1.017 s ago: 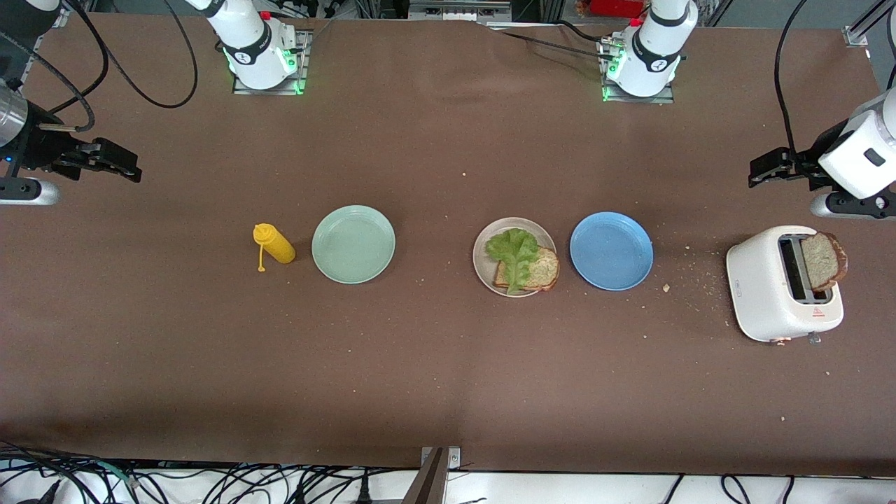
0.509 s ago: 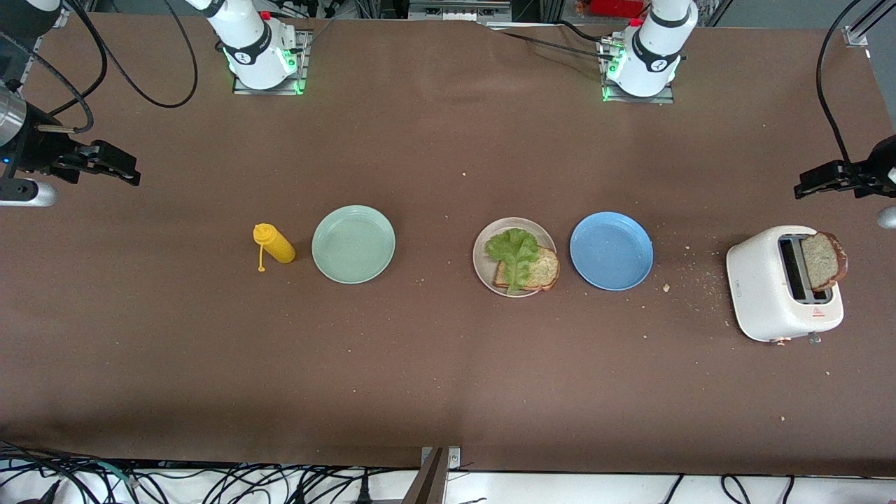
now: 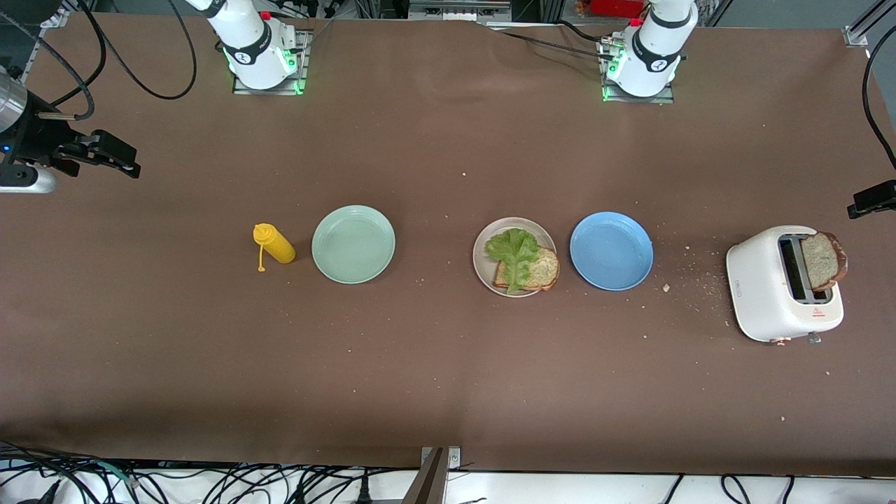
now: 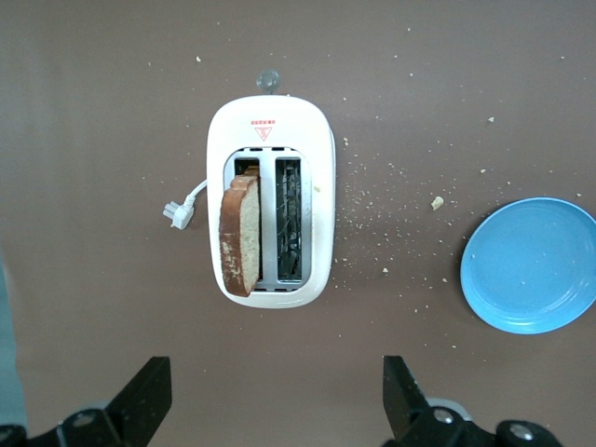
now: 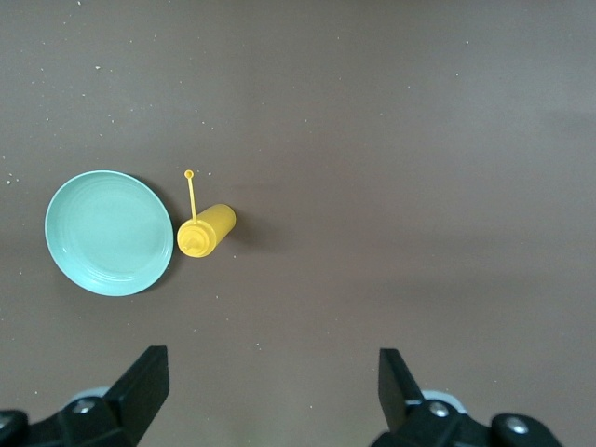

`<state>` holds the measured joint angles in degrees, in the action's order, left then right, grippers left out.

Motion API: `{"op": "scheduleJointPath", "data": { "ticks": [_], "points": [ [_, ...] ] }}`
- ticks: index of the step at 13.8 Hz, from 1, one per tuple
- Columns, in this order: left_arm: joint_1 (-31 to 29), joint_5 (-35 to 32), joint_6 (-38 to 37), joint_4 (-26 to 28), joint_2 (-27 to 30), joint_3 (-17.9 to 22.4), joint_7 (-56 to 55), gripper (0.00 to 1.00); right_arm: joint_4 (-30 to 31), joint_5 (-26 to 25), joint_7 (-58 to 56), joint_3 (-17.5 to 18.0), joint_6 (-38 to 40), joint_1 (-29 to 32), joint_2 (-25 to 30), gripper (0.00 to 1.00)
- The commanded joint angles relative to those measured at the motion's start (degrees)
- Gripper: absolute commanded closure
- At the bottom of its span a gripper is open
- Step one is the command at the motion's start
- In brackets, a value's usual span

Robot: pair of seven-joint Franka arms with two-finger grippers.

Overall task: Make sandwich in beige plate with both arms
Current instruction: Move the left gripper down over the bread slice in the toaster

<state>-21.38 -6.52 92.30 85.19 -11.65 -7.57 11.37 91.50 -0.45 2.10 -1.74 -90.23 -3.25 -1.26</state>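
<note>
1. Centrally, the round beige plate (image 3: 483, 269) sits between a blue plate (image 3: 611, 250) and a mint plate (image 3: 353, 244), holding one square grainy bread slice (image 3: 543, 271) with a ruffled lettuce leaf (image 3: 514, 253) on it.
2. Toward the left arm's end, a glossy white toaster (image 3: 766, 287) with rounded corners holds a second slice (image 3: 824, 261) standing in one slot – crumbs lie scattered beside it.
3. A yellow squeeze bottle (image 3: 274, 244) stands upright just beside the mint plate.
4. Left gripper (image 4: 277, 402) hangs over the toaster, fingers wide apart, empty.
5. Right gripper (image 5: 272, 400) hangs over the bare brown table (image 3: 448, 378) at its arm's end – fingers apart, empty.
</note>
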Motion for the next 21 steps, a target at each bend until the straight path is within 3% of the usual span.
{"op": "scheduleJointPath", "data": {
  "ticks": [1, 5, 9, 13, 17, 19, 21],
  "points": [
    [-2.0, -1.7, 0.9, -1.9, -2.4, -0.5, 1.3, 0.00, 1.4, 0.9, -2.7, -0.3, -0.8, 1.0, 1.3, 0.00],
    [-5.6, -0.9, 4.8, -0.7, -4.3, -0.6, 5.9, 0.00, 1.3, 0.8, -2.5, -0.4, -0.8, 0.9, 1.1, 0.00],
    [-8.4, 5.8, 10.0, 1.5, -7.6, -0.6, 5.9, 0.00, 1.3, 0.9, -2.2, -0.2, -0.8, 0.7, 0.4, 0.00],
    [-10.2, 9.1, 19.0, 8.2, -7.8, -0.7, 5.8, 0.00, 1.3, 0.9, -1.8, 0.0, -0.8, 0.5, 0.3, 0.00],
    [-10.1, 10.3, 23.2, 11.7, -7.9, -0.8, 5.6, 0.02, 1.3, 1.0, -1.8, 0.1, -0.7, 0.3, 0.3, 0.00],
    [-10.1, 10.3, 23.5, 12.4, -8.0, -0.8, 5.2, 0.10, 1.5, 1.0, -1.9, 0.1, -0.7, 0.3, 0.3, 0.00],
    [-9.8, 9.3, 23.6, 13.4, -8.3, -0.8, 4.9, 0.28, 1.4, 0.9, -2.5, 0.1, -0.7, 0.2, 0.3, 0.00]
  ]
}}
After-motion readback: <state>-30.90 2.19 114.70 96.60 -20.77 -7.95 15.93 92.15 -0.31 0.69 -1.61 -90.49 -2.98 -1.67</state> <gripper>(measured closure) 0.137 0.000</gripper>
